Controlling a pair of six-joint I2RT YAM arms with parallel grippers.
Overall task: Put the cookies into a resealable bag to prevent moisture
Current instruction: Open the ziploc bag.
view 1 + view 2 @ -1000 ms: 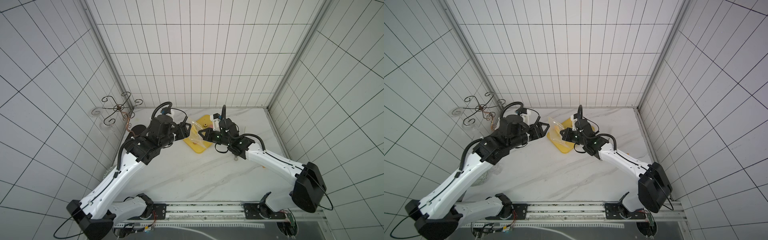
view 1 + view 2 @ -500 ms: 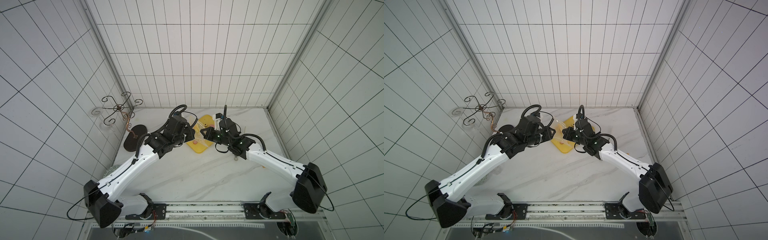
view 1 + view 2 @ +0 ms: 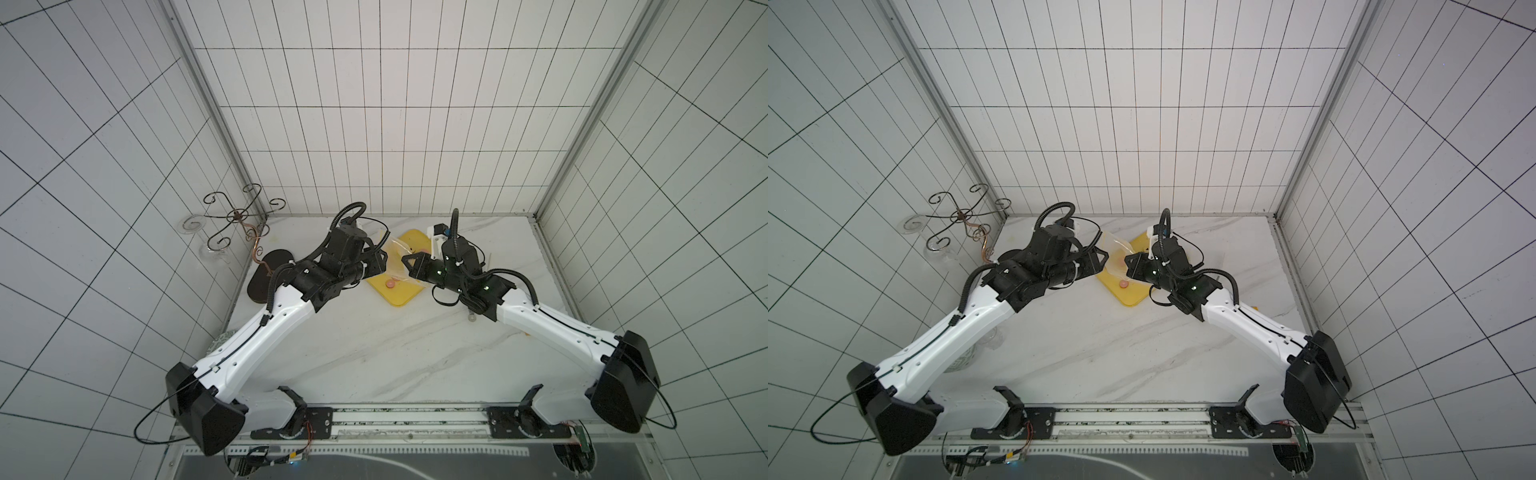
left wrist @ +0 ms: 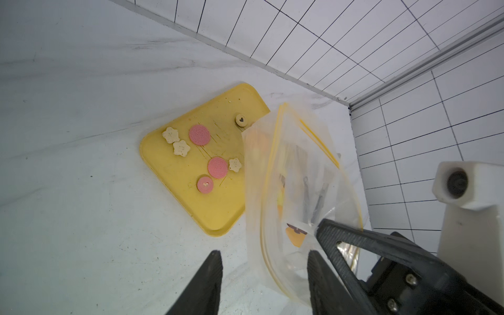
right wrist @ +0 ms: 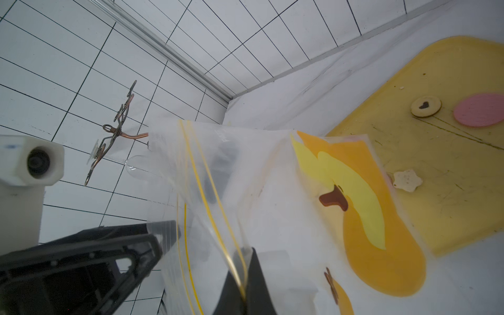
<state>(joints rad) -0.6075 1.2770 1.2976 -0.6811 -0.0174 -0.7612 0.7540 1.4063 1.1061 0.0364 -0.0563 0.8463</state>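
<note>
The small clear resealable plastic bag [image 5: 272, 191], printed orange and yellow, is pinched by its rim in the closed jaws of the right gripper [image 5: 244, 272] and held above the yellow rounded tray [image 4: 212, 215]; the jaws of the left gripper [image 4: 263, 256] stand partly apart beside its mouth, nothing clamped. No packing is judged done: seven flat pink, cream-star and tan cookies [image 4: 199, 134] lie on the tray, none seen bagged. All is carried by a white marbled surface [image 3: 374, 332] enclosed by white-tiled walls [image 3: 374, 145].

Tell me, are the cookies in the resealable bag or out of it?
Out. The cookies lie on the yellow tray; the resealable bag, pinched by the right gripper, shows none inside.
</note>
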